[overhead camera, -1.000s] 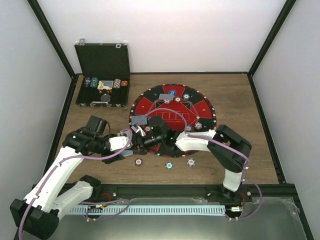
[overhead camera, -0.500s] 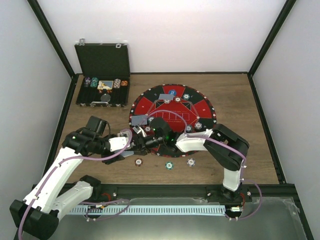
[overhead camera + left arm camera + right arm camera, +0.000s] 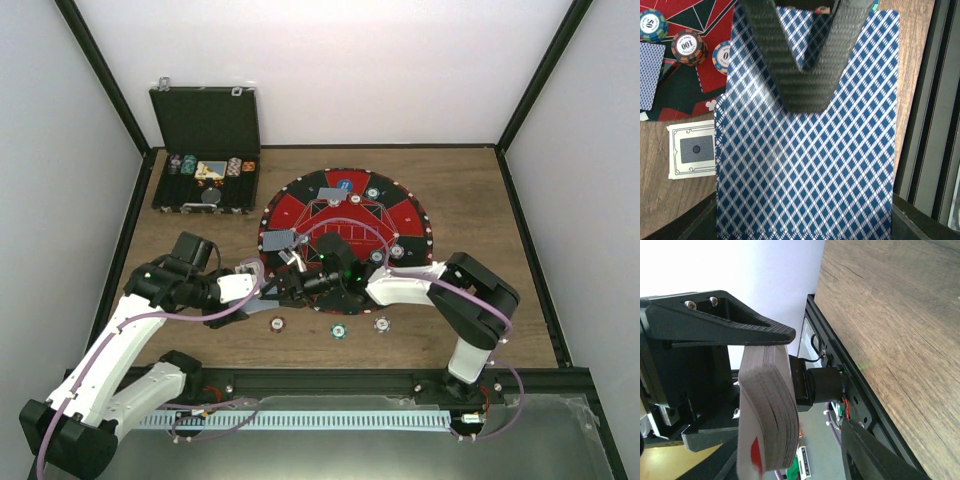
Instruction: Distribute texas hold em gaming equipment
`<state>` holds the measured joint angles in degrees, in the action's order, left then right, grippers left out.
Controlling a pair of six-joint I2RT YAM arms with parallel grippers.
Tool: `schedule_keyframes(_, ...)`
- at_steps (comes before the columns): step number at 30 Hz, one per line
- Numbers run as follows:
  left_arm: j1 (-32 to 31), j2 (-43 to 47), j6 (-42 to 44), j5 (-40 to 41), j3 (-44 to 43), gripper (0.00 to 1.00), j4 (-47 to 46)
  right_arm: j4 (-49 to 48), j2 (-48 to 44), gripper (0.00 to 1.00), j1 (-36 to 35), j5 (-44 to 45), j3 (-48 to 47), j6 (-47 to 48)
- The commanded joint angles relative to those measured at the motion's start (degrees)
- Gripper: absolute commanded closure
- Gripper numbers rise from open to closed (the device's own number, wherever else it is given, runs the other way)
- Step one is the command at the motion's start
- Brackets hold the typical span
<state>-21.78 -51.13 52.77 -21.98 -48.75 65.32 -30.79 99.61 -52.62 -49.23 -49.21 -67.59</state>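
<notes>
Three chips (image 3: 339, 331) lie in a row on the surface (image 3: 480, 300), between the front rail (image 3: 330, 385) and the mat's near rim, well apart from one another. Just beyond them the two arms meet over that rim. The left fingers (image 3: 802, 75) are clamped on a deck (image 3: 805, 165) with a blue-and-white diamond back. It fills the left wrist view, its lower edge cut off, and hides most of what lies under it. From above, the deck is hard to make out between the wrists. The right fingers (image 3: 875, 455) stand apart, and the one in view is clear of the deck's side. A white-bordered card (image 3: 692, 155) lies on the wood beside the deck. On the mat (image 3: 410, 215) are more chips (image 3: 688, 47), grey cards (image 3: 280, 240) and a blue disc (image 3: 345, 184). Bare wood runs from the mat's right rim to the wall. Farthest, the open case (image 3: 205, 120) sits in the left corner, its contents too small to read.
</notes>
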Motion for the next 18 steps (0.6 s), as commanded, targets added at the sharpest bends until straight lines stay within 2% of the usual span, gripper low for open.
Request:
schedule_keyframes(1,0.2,0.8,1.2,-1.2,-2.2,0.94,-0.1,4.5,-2.7,0.61,0.9,1.8,1.7,1.3)
schedule_keyframes(6,0.2,0.8,1.2,-1.2,-1.9,0.94,-0.1,5.9,-5.9,0.85,1.0,2.5,2.0,1.5)
schedule_keyframes(7,0.2,0.8,1.2,-1.3,-1.8,0.94,-0.1,6.7,-6.6,0.87,1.0,2.8,2.0,1.8)
schedule_keyframes(18,0.2,0.6,1.0,-1.2,-1.7,0.94,-0.1,12.8,-14.2,0.99,4.0,3.0,5.8,4.8)
